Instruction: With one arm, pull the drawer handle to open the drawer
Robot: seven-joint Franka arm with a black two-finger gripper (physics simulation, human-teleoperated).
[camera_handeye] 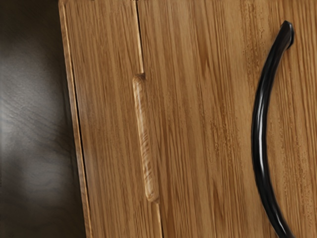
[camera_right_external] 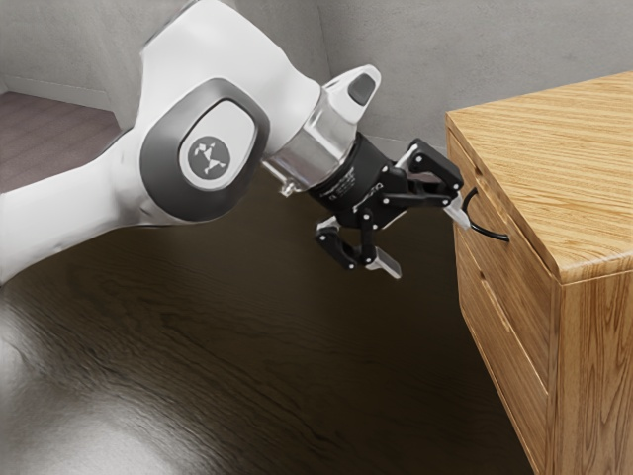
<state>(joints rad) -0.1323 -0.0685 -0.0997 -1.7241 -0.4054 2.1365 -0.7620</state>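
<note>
Oak cabinet [camera_right_external: 564, 148]: it stands at the exterior view's right, and its fronts look flush to us.
Top drawer [camera_right_external: 509, 262]: shut, with nothing drawn out yet.
Black handle [camera_right_external: 488, 226]: a curved bar on that drawer front. In the wrist view it arcs across the wood [camera_handeye: 261, 144], right ahead of our hand.
Gripper [camera_right_external: 427, 240]: fingers spread wide and holding nothing. One fingertip is just beside the handle's near end, and the other hangs lower, apart from the cabinet.
Done: we're up at the drawer front, close to the handle.
Left: by our reckoning, almost everything. We need the bar between the fingers, then a close, then the pull.
</note>
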